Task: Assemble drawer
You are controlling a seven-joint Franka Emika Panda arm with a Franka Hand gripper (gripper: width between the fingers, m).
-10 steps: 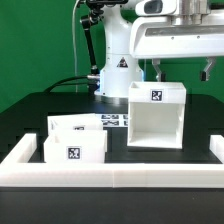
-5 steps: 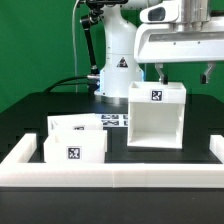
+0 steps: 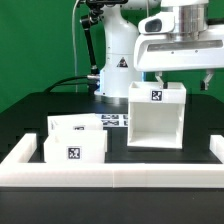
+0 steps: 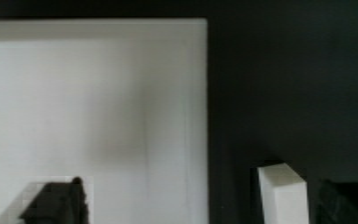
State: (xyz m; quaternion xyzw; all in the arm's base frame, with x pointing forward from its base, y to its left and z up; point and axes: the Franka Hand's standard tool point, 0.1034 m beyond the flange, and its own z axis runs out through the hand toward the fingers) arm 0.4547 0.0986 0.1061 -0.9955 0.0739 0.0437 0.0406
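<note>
The drawer's tall white box housing (image 3: 155,118) stands on the black table, a square tag on its front. The two small white trays (image 3: 74,140) sit one behind the other to the exterior view's left of it, each tagged. My gripper (image 3: 182,76) hangs just above the housing's top rim, open and empty, with one finger over the rim's middle and the other beyond its right side. In the wrist view the gripper (image 4: 199,205) looks down on a large white face of the housing (image 4: 96,110). A dark fingertip (image 4: 55,200) shows over that face.
A long low white border wall (image 3: 110,172) runs along the front and up both sides of the table. The marker board (image 3: 112,121) lies flat behind the trays. The robot's white base (image 3: 115,60) stands at the back, with a green backdrop behind it.
The gripper has come down a little toward the top of the housing. The housing and the trays have not moved.
</note>
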